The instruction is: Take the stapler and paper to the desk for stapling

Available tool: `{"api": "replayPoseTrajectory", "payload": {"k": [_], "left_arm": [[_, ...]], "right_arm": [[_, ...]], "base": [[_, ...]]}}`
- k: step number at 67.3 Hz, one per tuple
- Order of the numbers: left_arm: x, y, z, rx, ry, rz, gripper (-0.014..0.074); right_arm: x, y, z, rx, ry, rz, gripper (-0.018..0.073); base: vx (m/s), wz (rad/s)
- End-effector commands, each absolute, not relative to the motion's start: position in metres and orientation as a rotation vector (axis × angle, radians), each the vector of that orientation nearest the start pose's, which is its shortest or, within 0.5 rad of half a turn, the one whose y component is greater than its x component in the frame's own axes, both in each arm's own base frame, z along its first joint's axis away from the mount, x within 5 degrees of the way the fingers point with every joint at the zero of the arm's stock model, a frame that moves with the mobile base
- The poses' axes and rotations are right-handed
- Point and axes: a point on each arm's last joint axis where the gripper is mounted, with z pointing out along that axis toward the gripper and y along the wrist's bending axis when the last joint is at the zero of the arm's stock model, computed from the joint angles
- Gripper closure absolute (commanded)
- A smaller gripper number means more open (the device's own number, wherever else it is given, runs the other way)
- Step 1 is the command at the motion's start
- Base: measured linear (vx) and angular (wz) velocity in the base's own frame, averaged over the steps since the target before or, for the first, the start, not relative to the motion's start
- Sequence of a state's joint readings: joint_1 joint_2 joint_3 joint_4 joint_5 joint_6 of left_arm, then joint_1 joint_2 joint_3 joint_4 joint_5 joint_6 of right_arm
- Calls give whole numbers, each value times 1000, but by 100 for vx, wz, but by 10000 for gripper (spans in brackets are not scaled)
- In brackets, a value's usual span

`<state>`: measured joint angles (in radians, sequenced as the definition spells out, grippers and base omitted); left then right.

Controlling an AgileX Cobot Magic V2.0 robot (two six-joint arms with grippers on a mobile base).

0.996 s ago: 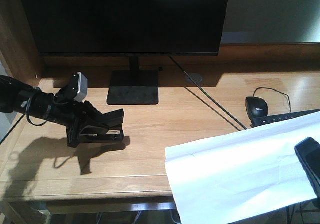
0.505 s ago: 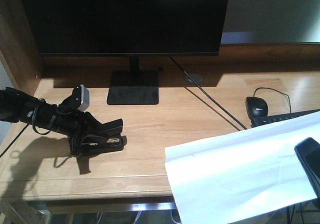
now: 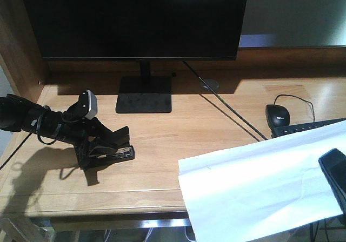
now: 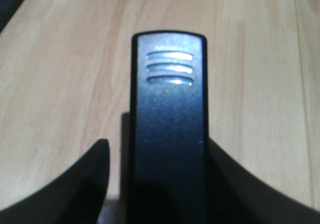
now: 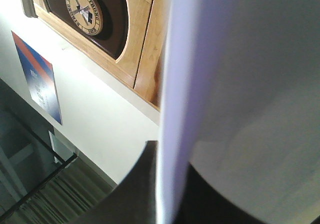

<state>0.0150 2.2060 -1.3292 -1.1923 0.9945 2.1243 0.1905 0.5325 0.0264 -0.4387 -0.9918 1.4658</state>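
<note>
Left gripper (image 3: 111, 145): low over the left part of the desk (image 3: 178, 128). Its fingers (image 4: 90, 184) flank the stapler (image 3: 118, 153); we cannot tell whether they press it.
Stapler: between those fingers, base on the wood, nose pointing right.
Behind it: monitor (image 3: 135, 20) on its flat stand (image 3: 144, 94), well apart.
Middle: a dark cable (image 3: 227, 112) runs diagonally between stapler and paper (image 3: 254, 188).
Right rear: mouse (image 3: 278, 115) and keyboard (image 3: 308, 127), the keyboard partly covered by the sheet.
Paper: overhangs the desk's front right edge.
Right gripper (image 3: 335, 172): we see it clamped on the paper's right side.
</note>
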Motion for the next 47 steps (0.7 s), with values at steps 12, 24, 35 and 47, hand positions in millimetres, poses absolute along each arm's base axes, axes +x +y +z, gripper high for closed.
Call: {"api": "replayPoseTrajectory", "payload": {"k": [12, 24, 35, 47], "left_arm": [[405, -69, 184, 1389, 1686, -693, 164], [400, -68, 203, 1352, 1722, -695, 213], [398, -67, 199, 1381, 1772, -700, 385], [396, -72, 188, 1464, 1788, -690, 606]], "right_arm": [[76, 48, 250, 249, 1162, 1463, 565], [76, 48, 250, 249, 1162, 1463, 565], [76, 48, 250, 249, 1162, 1463, 565], [76, 48, 250, 249, 1162, 1463, 565]], "base": [[0, 0], [0, 0], [0, 0], [0, 0]]}}
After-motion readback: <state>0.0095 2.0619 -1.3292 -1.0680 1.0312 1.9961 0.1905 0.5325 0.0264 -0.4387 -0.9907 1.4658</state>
